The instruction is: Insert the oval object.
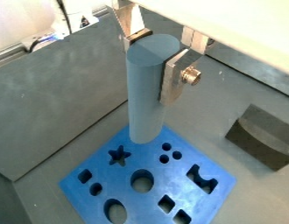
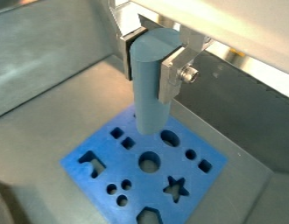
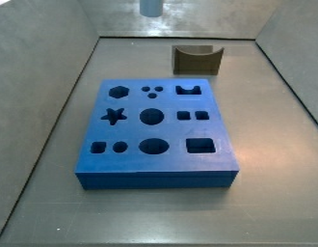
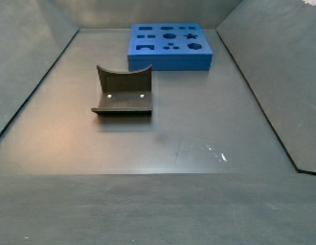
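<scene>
My gripper [image 1: 157,57] is shut on the oval object [image 1: 147,92], a long pale blue-grey peg that hangs upright between the silver fingers, as both wrist views show [image 2: 151,87]. Below it lies the blue block [image 1: 88,171] with several shaped holes; its oval hole [image 1: 114,208] also shows in a wrist view [image 2: 171,137]. The peg's lower end is well above the block and touches nothing. In a side view only the peg's tip [image 3: 150,7] shows, above the block [image 3: 155,169]. In a side view the block [image 4: 171,59] sits at the back, and the gripper is out of view.
An olive-brown block with a curved notch stands on the grey floor apart from the blue block [image 3: 197,61], [image 4: 124,94], [image 1: 262,133]. Grey walls enclose the floor on all sides [image 3: 46,106].
</scene>
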